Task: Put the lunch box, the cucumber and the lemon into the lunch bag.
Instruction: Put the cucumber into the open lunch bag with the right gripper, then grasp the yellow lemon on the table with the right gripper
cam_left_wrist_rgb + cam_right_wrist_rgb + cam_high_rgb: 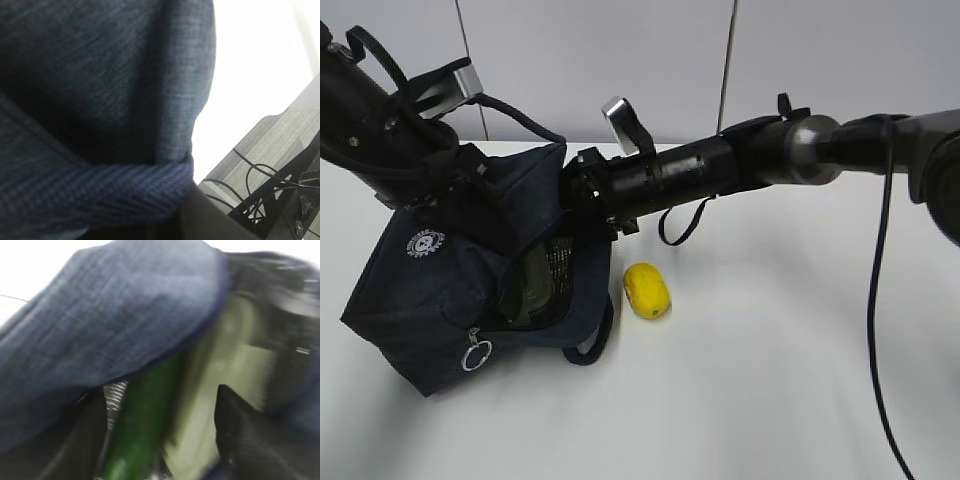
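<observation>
Your right claw [582, 195] sits in lunch bag [430, 300] mouth, jaws apart, holding nothing you can confirm; cucumber [142, 415] lies beside lunch box [220, 365] inside. Lemon [647, 290] waits on worktop [770, 380] just below right arm, nearer it. Left claw, fingers hidden, pinched shut, apparently on bag fabric.

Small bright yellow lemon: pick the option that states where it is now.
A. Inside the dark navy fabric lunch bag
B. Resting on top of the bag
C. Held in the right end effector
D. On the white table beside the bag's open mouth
D: in the exterior view the small bright yellow lemon lies on the white table, just outside the mouth of the dark navy fabric lunch bag, with nothing gripping it.
</observation>
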